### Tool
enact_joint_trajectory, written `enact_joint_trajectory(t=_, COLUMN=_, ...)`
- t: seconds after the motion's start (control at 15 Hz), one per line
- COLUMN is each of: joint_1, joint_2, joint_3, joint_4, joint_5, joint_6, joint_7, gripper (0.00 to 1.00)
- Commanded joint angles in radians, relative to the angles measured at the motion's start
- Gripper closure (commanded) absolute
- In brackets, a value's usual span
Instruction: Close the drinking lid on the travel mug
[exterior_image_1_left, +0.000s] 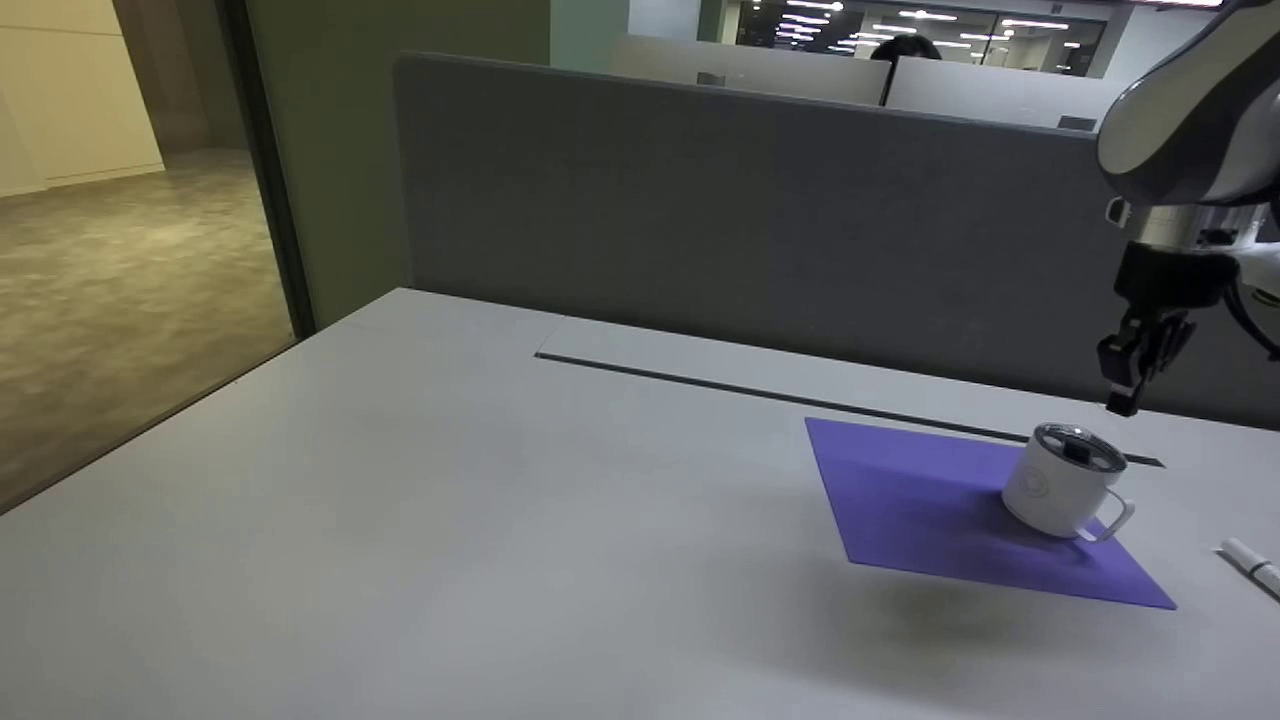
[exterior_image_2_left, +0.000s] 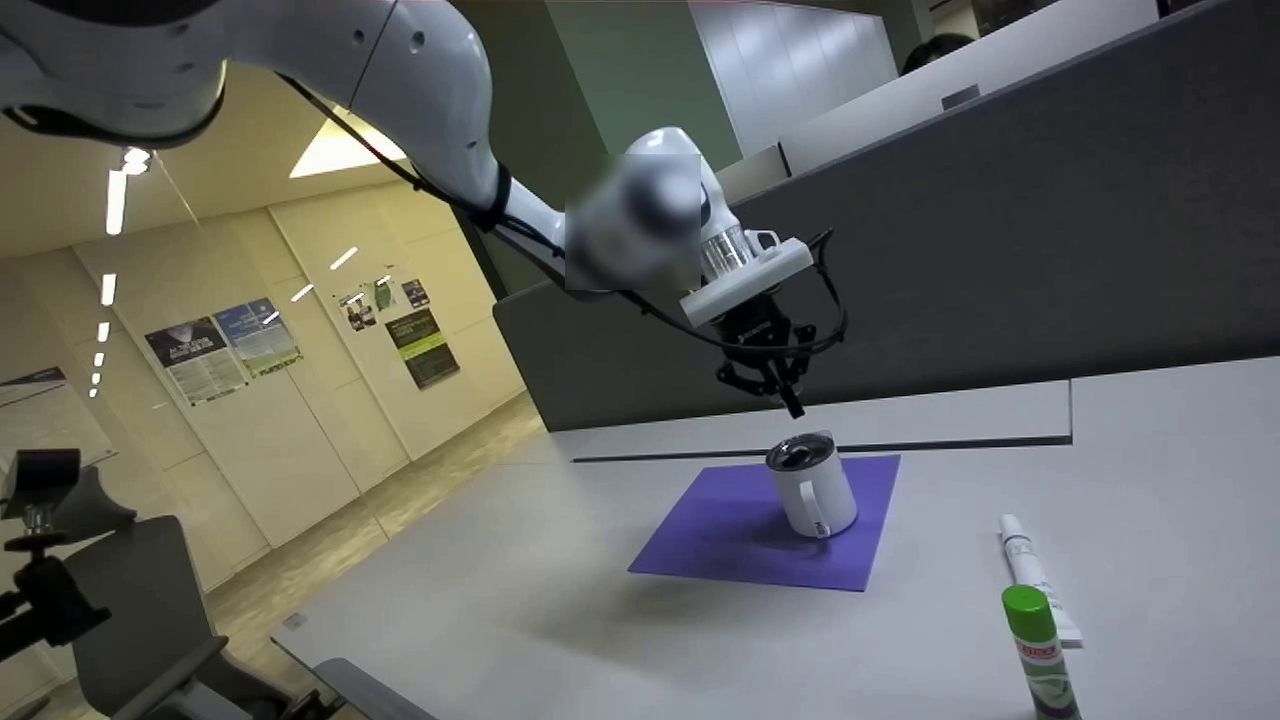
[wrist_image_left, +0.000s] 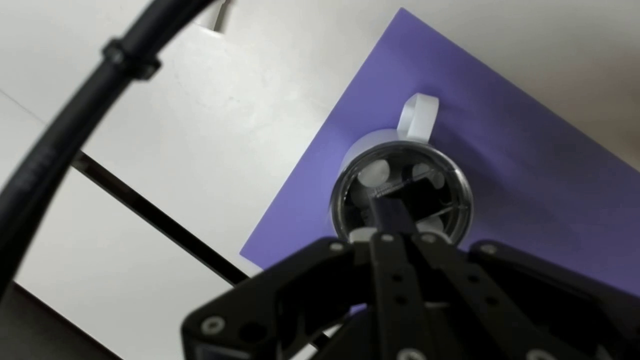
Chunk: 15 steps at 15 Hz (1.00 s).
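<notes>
A white table (exterior_image_1_left: 480, 560) is filling the near scene, and a long dark-grey partition (exterior_image_1_left: 740, 220) is standing along its far side. A white jointed robot arm (exterior_image_2_left: 425, 70) is arching over the table. A rectangular purple mat (exterior_image_1_left: 900, 480) is lying on it. The black two-fingered gripper (exterior_image_2_left: 792, 402) is hovering with its fingers (wrist_image_left: 392, 217) resting pressed together. Below and apart from it, a squat white cylindrical travel mug (exterior_image_1_left: 1050, 490) is standing upright on the mat, wearing a round, see-through drinking lid (wrist_image_left: 397, 177) with a black slider (wrist_image_left: 425, 197). In both exterior views, a slim white tube (exterior_image_2_left: 1030, 565) is lying right of the mat.
</notes>
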Motion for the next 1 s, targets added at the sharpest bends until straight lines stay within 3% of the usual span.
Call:
enact_joint_trajectory(t=0.0, joint_1=-0.011, joint_2=0.000, joint_3=0.012, joint_4=0.003, joint_5=-0.011, joint_6=-0.004, joint_7=0.006, gripper=1.00)
enact_joint_trajectory(t=0.47, joint_1=-0.039, joint_2=0.039, joint_3=0.038, joint_4=-0.008, joint_5=-0.004, joint_6=0.121, joint_7=-0.044, gripper=1.00)
enact_joint_trajectory(t=0.93, joint_1=-0.047, joint_2=0.067, joint_3=0.055, joint_4=-0.016, joint_5=-0.002, joint_6=0.146, joint_7=-0.072, gripper=1.00)
